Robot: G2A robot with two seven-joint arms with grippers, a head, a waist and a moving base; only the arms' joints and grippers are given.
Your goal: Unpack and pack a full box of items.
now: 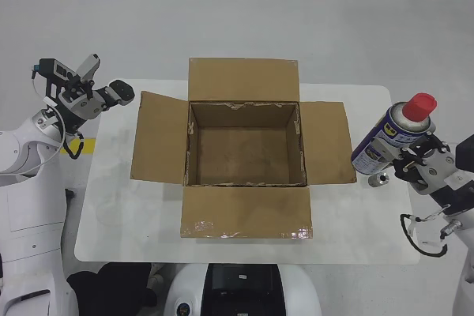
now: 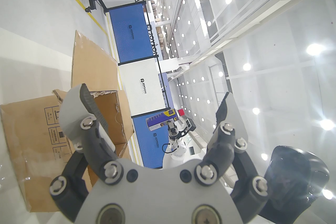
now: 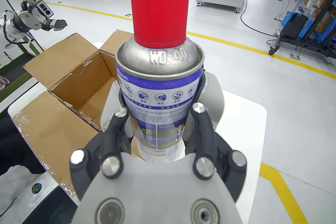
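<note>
An open cardboard box [image 1: 245, 146] sits in the middle of the white table [image 1: 110, 229], its four flaps spread out and its inside bare. My right gripper [image 1: 404, 163] is shut on a blue spray can with a red cap [image 1: 389, 133], held upright high above the table, right of the box's right flap. In the right wrist view the can [image 3: 159, 70] stands between the fingers [image 3: 210, 96], with the box [image 3: 76, 93] behind it. My left gripper [image 1: 88, 73] is raised off the table's far left corner, open and holding nothing [image 2: 155, 101].
The box and its flaps [image 1: 159, 138] cover the middle of the table. Bare table shows along the near left and near right [image 1: 363, 221]. Beyond the table lie a workshop floor with yellow lines [image 3: 236, 43] and distant benches.
</note>
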